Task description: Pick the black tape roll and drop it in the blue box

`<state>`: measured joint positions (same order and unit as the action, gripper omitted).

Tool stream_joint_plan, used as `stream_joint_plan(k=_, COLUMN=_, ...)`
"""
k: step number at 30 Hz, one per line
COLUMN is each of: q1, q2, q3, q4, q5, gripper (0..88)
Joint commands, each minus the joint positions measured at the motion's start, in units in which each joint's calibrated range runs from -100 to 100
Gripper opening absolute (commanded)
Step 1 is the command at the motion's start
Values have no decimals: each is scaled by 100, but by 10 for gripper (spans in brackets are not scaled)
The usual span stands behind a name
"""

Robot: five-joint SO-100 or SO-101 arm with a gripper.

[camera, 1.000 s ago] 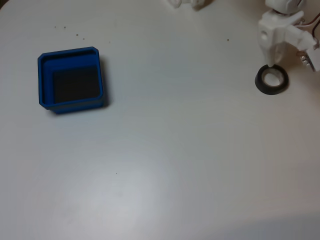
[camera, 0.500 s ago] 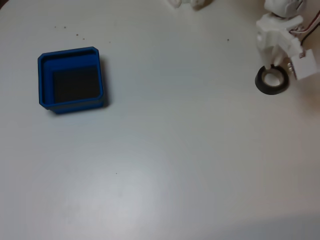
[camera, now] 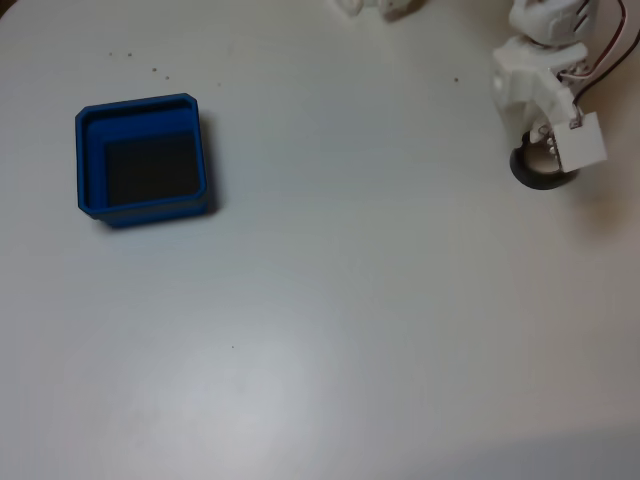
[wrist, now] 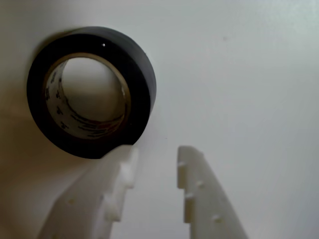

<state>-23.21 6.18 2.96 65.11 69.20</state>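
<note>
In the wrist view the tape [wrist: 91, 91] lies flat on the table [wrist: 239, 74], its open core facing the camera, and it sits ahead of the jaws and off to their left. The gripper [wrist: 155, 158] has its jaws spread with only bare table in the gap between them. The left fingertip overlaps the roll's near rim at its lower right; whether it actually touches the black wall I cannot tell. The right finger stands well clear of the roll. As a ring it has no long axis, so what matters is which wall gets pinched: the nearest stretch of wall lies just ahead of the left jaw, not between the two.

I judge the coming move needs a shift to the jaws' left and a little forward, so that one finger drops into the core and the other stays outside the wall. Closing here would catch nothing.

In the fixed view the arm [camera: 545, 70] reaches down from the top right, its wrist hanging over the tape [camera: 535, 178] and covering most of it. The box [camera: 142, 160] stands far off to the left, empty.
</note>
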Motion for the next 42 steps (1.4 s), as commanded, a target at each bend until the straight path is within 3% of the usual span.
stream_joint_plan(k=1, q1=-19, q2=118, q3=-350, q4=32, q5=32, gripper=16)
stream_joint_plan(k=16, q1=-342, q2=536, q3=-368, q4=24, q5=49, gripper=25)
stream_joint_plan(k=26, q1=-352, q2=536, q3=-368, q4=24, q5=49, gripper=127)
stream_joint_plan(k=42, q1=-342, q2=552, q3=-377, q4=-42, q5=-56, gripper=130)
